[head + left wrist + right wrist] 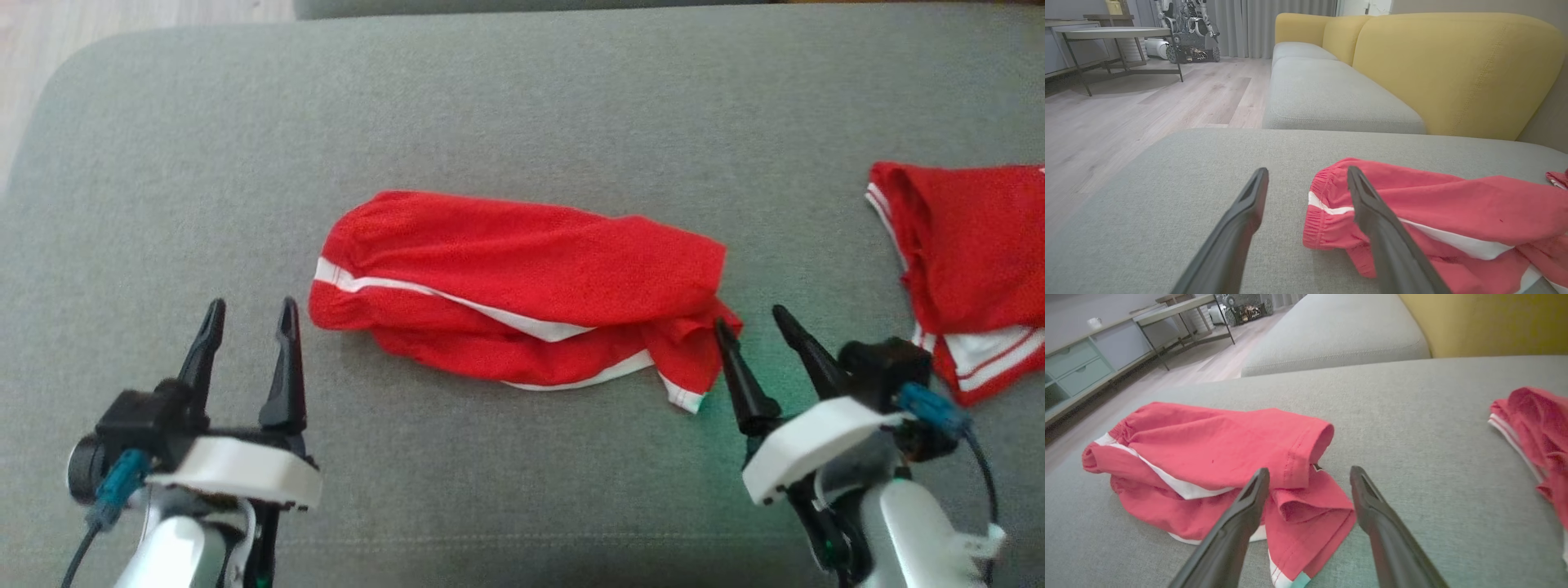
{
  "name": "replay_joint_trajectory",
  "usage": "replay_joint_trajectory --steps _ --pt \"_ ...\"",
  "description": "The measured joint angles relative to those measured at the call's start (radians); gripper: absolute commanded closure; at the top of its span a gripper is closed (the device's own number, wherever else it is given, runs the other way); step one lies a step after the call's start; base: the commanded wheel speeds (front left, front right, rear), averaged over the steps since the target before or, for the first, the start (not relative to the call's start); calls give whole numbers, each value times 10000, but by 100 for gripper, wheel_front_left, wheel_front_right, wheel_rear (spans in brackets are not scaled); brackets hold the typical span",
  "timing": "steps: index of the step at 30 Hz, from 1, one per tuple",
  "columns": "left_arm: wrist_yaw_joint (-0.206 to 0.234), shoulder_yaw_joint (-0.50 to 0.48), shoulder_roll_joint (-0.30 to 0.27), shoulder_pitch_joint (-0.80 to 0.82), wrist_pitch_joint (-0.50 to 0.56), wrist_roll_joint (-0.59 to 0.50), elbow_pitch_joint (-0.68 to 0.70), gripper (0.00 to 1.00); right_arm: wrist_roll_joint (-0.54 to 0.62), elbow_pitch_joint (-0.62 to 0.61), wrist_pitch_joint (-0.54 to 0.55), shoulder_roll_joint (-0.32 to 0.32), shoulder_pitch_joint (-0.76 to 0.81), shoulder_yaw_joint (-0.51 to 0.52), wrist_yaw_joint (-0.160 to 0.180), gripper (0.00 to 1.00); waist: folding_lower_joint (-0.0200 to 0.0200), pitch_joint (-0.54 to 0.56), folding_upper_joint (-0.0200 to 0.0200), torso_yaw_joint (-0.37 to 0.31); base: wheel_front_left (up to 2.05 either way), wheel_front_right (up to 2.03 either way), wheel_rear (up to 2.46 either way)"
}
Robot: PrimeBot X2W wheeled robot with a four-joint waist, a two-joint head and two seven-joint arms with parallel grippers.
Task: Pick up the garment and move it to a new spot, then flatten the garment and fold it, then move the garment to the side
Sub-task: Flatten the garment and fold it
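Nearest the camera, the left gripper (pixel 252 304) hovers low over the grey cushion (pixel 522 106) with its fingers apart and nothing between them. It sits just beside the waistband end of the garment (pixel 522 278). In the left wrist view its right finger crosses in front of that elastic band, while its left finger stands over bare cushion.

The right gripper (pixel 749 317) is also spread. Its left finger sits at the garment's lower right corner and its right finger over bare fabric. In the right wrist view a loose hem flap lies in the gap between the two fingers. Whether either finger touches the cloth cannot be told.

The garment, red shorts with white trim, lies in the middle of the cushion between the two grippers. It is loosely bunched lengthwise, with one leg folded over the other and a white stripe running along it. Its corner near the right gripper is crumpled and turned under.

Well apart to the right lies a second garment (pixel 971 245), also red and white, partly cut off by the head view's edge. Nothing lies on the cushion between the two.

Beyond the cushion, a sofa (pixel 1453 69) with yellow backs and grey seats stretches away. Pale wood floor (pixel 1126 118) lies to its left. Farther off are a round table (pixel 1114 32), a pale green cabinet (pixel 1081 367), another robot (pixel 1188 28) and grey curtains (pixel 1290 20).
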State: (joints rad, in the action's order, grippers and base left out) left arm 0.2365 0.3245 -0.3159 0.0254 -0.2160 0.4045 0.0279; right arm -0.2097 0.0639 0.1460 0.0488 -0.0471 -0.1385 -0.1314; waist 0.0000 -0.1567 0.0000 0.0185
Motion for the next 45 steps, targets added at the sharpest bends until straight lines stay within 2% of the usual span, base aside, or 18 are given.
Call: replay_joint_trajectory --steps 9,10,11,12,16,20,27,31,36,37,38,39,40,42,45 --pt "-224 155 234 624 -178 0 -196 0 -117 1668 -201 282 -1293 -341 0 0 0 -510 0 546 0 0 0" --pt "-270 157 263 680 -230 0 -209 0 -171 1774 -230 301 -1365 -410 0 20 0 -559 0 601 0 0 0" --pt "-272 161 293 724 -236 -2 -222 0 -230 1841 -265 314 -1407 -481 0 84 0 -602 0 648 0 0 0" --pt "-284 161 322 770 -236 -13 -244 0 -272 1893 -282 313 -1445 -523 0 100 0 -642 0 686 0 0 0" --pt "-351 146 355 834 -251 -90 -320 0 -384 1847 -378 441 -1490 -686 0 100 0 -754 0 751 0 0 0" --pt "-351 107 410 834 -334 -167 -332 0 -460 1290 -508 604 -1622 -677 0 100 0 -777 0 722 0 0 0" --pt "-449 67 558 968 -336 -251 -332 0 -575 782 -257 796 -2715 -255 0 100 0 -973 0 751 0 0 0" --pt "-610 75 685 1326 -337 -267 -368 0 -823 1615 52 951 -3578 -167 0 100 0 -1183 0 895 0 0 0" --pt "-796 69 903 1566 -364 -399 -525 0 -1256 3388 123 974 -4620 -188 0 100 1 -1503 0 1117 0 0 0" --pt "-855 59 995 1656 -366 -426 -596 0 -1432 4031 44 972 -4927 -249 0 82 1 -1625 0 1190 0 0 0" --pt "-855 59 995 1656 -366 -426 -596 0 -1432 4031 44 972 -4927 -249 0 82 1 -1625 0 1190 0 0 0" --pt "-911 46 1022 1694 -366 -426 -640 0 -1494 4326 -46 965 -5057 -280 0 45 1 -1676 0 1217 0 0 0" --pt "-961 21 1051 1716 -366 -433 -667 0 -1609 4562 -184 953 -5164 -313 0 0 2 -1714 0 1240 0 0 0" --pt "-1022 -117 1131 1727 -366 -525 -742 0 -1703 4955 -683 936 -5372 -529 0 0 2 -1732 0 1230 0 0 0" --pt "-1080 -240 1174 1711 -366 -648 -869 0 -1841 4895 -1354 938 -5334 -748 0 0 1 -1588 0 1091 0 0 0"
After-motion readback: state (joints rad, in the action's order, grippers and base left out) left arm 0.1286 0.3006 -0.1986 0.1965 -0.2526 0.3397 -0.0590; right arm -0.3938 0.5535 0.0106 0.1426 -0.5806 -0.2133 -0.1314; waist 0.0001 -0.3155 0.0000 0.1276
